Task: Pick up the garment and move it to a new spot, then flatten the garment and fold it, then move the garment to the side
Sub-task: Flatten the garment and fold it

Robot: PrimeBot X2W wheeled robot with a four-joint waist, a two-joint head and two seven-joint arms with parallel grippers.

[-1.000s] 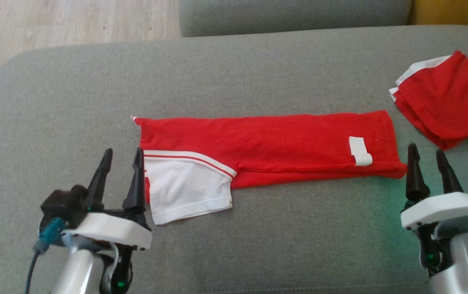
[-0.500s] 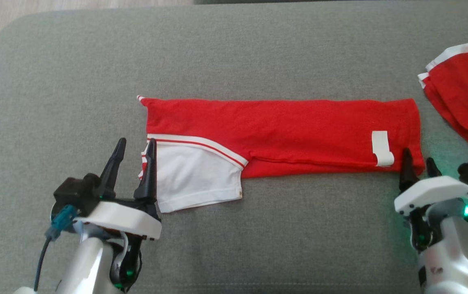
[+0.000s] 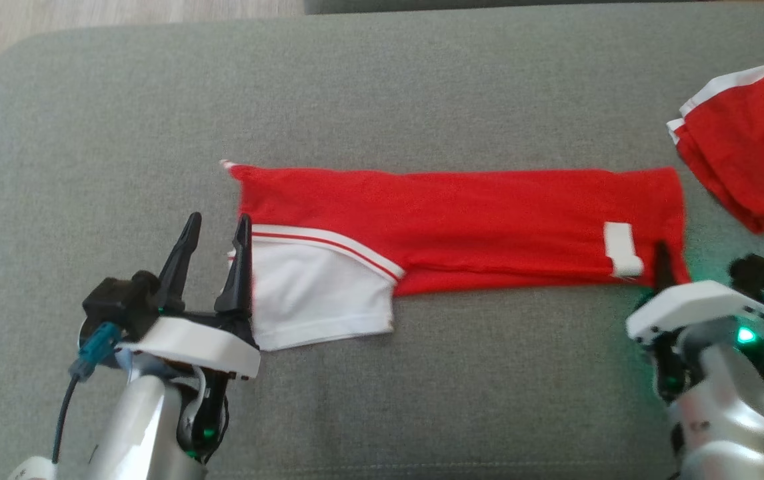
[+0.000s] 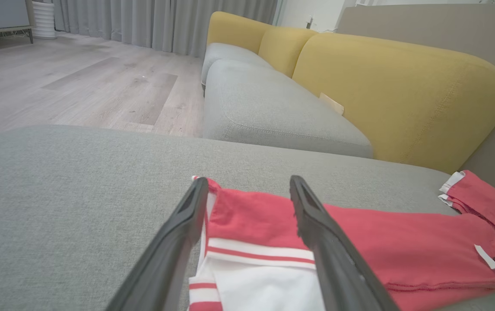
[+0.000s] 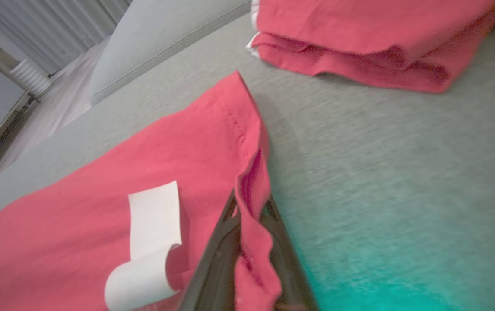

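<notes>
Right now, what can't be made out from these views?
- Head view: the folded red clothes at right are cut off by the frame edge.
- Head view: the right gripper fingertips are buried in the garment hem.
- Right wrist view: motion blur; how many hem layers are pinched is unclear.
- Left wrist view: whether the left gripper fingers touch the cloth.

Red-and-white garment lies folded lengthwise, flat.

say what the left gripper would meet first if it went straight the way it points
Probably the red garment: its left end lies between the open left gripper's fingers. Whether the tips would catch the cloth or skim over it is unclear.
</notes>
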